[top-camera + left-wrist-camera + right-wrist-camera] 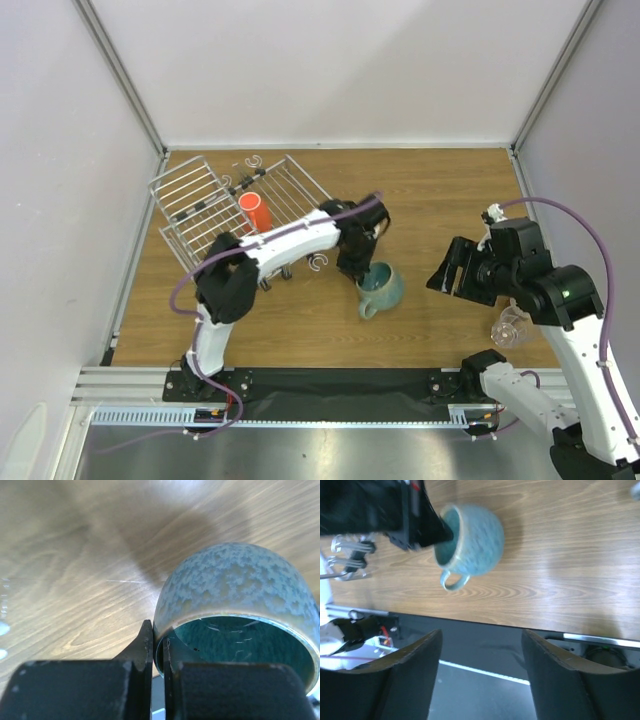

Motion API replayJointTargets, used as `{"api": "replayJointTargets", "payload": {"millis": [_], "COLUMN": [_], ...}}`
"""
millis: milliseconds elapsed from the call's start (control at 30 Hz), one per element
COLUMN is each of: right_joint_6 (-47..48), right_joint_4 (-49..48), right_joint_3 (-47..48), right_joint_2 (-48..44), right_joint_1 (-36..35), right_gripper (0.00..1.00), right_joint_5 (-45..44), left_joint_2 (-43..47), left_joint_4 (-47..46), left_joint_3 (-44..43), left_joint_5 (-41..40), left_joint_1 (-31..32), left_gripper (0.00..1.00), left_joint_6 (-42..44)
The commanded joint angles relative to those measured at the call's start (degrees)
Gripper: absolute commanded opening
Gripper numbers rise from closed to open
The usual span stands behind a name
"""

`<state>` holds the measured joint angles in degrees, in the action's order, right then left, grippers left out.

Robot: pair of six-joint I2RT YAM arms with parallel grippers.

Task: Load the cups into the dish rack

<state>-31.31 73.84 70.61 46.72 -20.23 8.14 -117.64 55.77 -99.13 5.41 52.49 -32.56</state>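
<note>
The light blue-green glazed mug (381, 289) lies tilted on the wooden table, right of the dish rack (235, 205). My left gripper (362, 274) is shut on the mug's rim (159, 645), one finger inside and one outside. A red mug (254, 212) stands in the rack. My right gripper (449, 275) is open and empty, held above the table right of the teal mug (470, 540). A clear glass (512, 327) lies under the right arm near the table's front right. The white ribbed mug and the metal cup are out of view.
Loose silver hooks (320, 261) lie by the rack's right foot, with more hooks (254, 160) behind it. A black strip (340, 380) runs along the table's near edge. White walls enclose the table on three sides.
</note>
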Motion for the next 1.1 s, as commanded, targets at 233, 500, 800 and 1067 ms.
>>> {"api": "replayJointTargets", "payload": {"millis": [233,500,800,1067], "right_joint_6": [-8.4,-15.6,-21.0,-19.7], "right_joint_4": [-21.8,-42.0,-57.2,-61.1], "right_joint_3": [4.0,1.0,0.8,3.0], "right_joint_2": [1.3,2.8,7.8,13.8], "right_joint_1": [0.1,-0.9,-10.2,-11.8], "right_gripper": [0.84,0.91,0.74,0.00], "right_joint_5": [25.9,34.7,31.1,24.6], "left_joint_2": [30.5,42.1,46.4,48.7], "left_joint_4": [-30.1,-52.8,-58.3,-47.1], "left_joint_3": [5.1,16.9,21.2,18.8], "left_joint_5": [21.4,21.2,21.1,21.0], "left_joint_1": [-10.9,-12.6,-12.6,-15.0], "left_gripper": [0.00,0.00,0.00,0.12], "left_joint_6": [-15.3,-30.5,-39.2,-29.3]}}
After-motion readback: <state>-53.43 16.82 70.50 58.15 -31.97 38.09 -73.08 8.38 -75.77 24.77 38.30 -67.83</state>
